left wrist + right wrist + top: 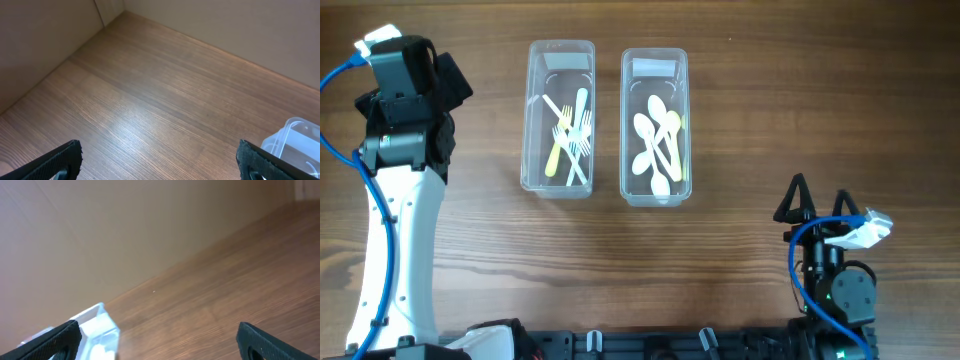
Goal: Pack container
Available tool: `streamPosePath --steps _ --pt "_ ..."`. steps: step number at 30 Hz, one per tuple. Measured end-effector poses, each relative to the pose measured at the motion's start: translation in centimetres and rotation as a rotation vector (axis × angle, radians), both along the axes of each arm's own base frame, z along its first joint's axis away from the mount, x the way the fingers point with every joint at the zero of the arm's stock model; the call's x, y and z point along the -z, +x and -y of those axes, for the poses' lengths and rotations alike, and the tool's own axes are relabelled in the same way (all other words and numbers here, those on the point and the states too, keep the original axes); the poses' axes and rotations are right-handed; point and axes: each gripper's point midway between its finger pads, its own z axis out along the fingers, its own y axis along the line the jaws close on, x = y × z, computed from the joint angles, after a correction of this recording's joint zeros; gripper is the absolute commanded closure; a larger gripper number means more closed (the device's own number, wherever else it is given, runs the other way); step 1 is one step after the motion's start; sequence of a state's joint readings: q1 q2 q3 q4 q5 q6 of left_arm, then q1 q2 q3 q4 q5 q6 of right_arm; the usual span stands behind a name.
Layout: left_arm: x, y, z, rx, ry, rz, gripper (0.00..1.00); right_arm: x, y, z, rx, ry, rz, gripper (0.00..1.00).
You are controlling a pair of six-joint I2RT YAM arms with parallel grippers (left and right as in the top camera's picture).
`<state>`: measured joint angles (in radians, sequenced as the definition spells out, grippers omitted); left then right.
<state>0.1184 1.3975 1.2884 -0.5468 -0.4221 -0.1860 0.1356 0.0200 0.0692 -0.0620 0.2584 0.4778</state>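
Note:
Two clear plastic containers stand side by side at the table's far middle. The left container [559,70] holds several white and yellow forks [570,135]. The right container [654,66] holds several white and yellow spoons [658,145]. My left gripper [445,85] is open and empty at the far left, apart from both containers; a corner of the left container [295,137] shows in its wrist view. My right gripper [815,200] is open and empty at the near right; a container corner [97,327] shows in its wrist view.
The bare wooden table [740,130] spreads around the containers. A beige wall [225,20] borders the table's far edge. The arm bases and a black rail [650,345] line the near edge.

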Motion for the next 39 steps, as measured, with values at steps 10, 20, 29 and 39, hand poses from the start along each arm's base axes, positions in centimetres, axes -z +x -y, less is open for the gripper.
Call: streamPosePath --steps 10,20,29,39 --pt "0.0 0.0 0.0 0.000 0.000 0.000 0.00 1.4 0.6 -0.9 -0.092 -0.331 -0.023 0.00" --pt "0.0 0.0 0.0 0.000 0.000 0.000 0.00 1.3 0.6 -0.9 -0.094 -0.454 -0.028 0.00" --pt "0.0 0.0 0.0 0.000 0.000 0.000 0.00 1.3 0.6 -0.9 -0.094 -0.454 -0.028 0.00" --pt "0.0 0.0 0.0 0.000 0.000 0.001 0.00 1.3 0.6 -0.9 -0.094 -0.454 -0.028 0.00"
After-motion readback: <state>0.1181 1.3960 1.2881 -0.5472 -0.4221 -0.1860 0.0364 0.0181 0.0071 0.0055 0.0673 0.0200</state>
